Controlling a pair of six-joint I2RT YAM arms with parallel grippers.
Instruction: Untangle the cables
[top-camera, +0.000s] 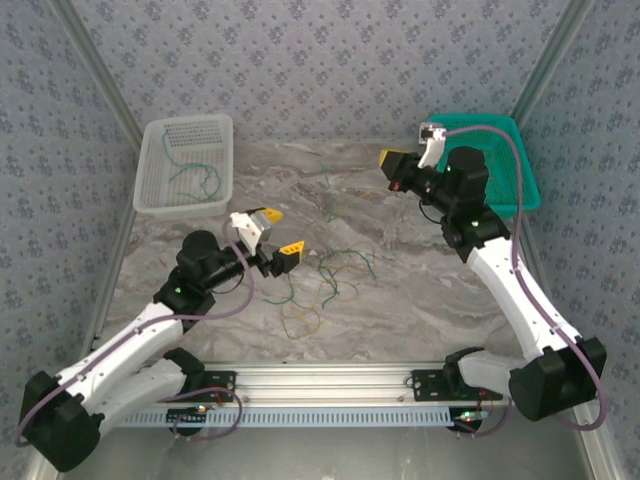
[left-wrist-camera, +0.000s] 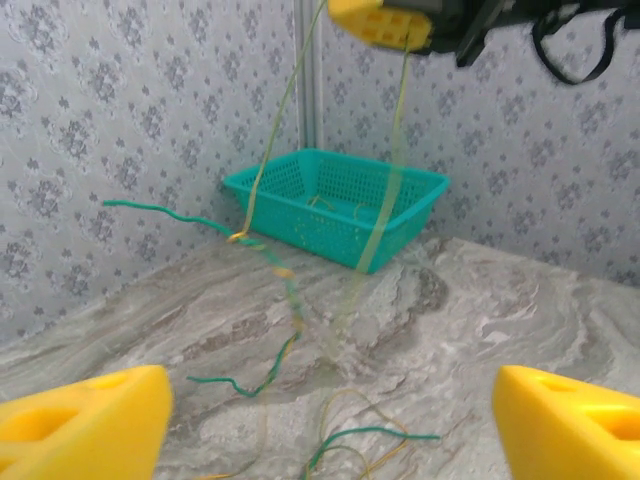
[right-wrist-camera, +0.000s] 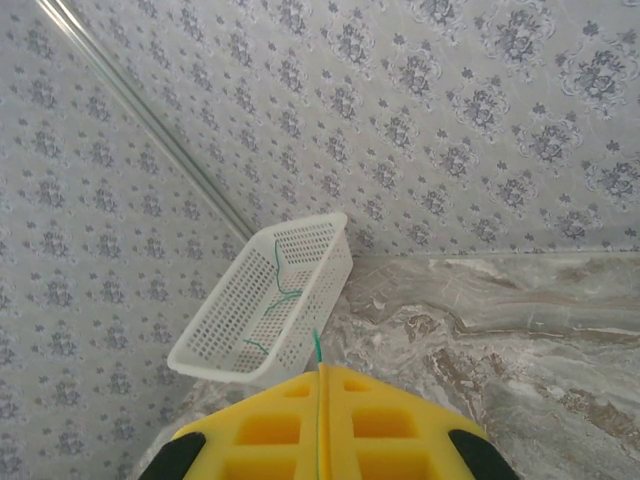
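Yellow cable hangs from the closed right claw, raised high, likely to draw it free of the tangle on the table; left claw stands open, empty.

left arm, right arm: white shells, black joints, purple cables alongside. left gripper, right gripper: yellow wedge fingertips. black bases, 7 and 5 o'clock.

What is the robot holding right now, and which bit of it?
The right jaws pinch a thin wire partway along; two strands hang down. The left jaws are open, empty.
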